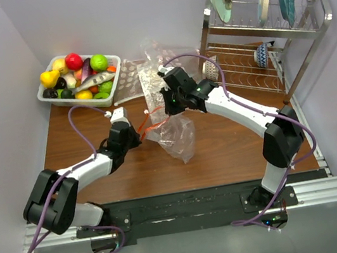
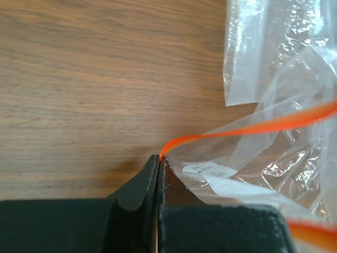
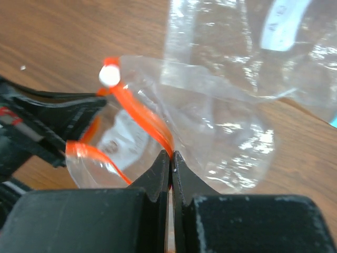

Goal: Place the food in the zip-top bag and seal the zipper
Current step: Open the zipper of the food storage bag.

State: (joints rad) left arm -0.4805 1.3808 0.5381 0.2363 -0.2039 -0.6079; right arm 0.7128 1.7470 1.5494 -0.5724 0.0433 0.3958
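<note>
The clear zip-top bag [image 1: 173, 135] hangs crumpled between my two grippers above the wooden table. Its orange-red zipper [image 1: 153, 124] runs between them and shows in the left wrist view [image 2: 253, 128] and the right wrist view [image 3: 142, 118]. My left gripper [image 1: 137, 136] is shut on one end of the zipper [image 2: 158, 157]. My right gripper [image 1: 169, 109] is shut on the zipper strip further along [image 3: 170, 154]; a white slider [image 3: 109, 77] sits on the strip. The food [image 1: 77, 77], several glossy toy fruits and vegetables, lies in a white basket at the far left.
The white basket [image 1: 116, 77] stands at the back left corner. A second crinkly clear bag [image 1: 153, 71] lies behind the right gripper. A metal dish rack [image 1: 263, 34] with plates and a cup stands at the back right.
</note>
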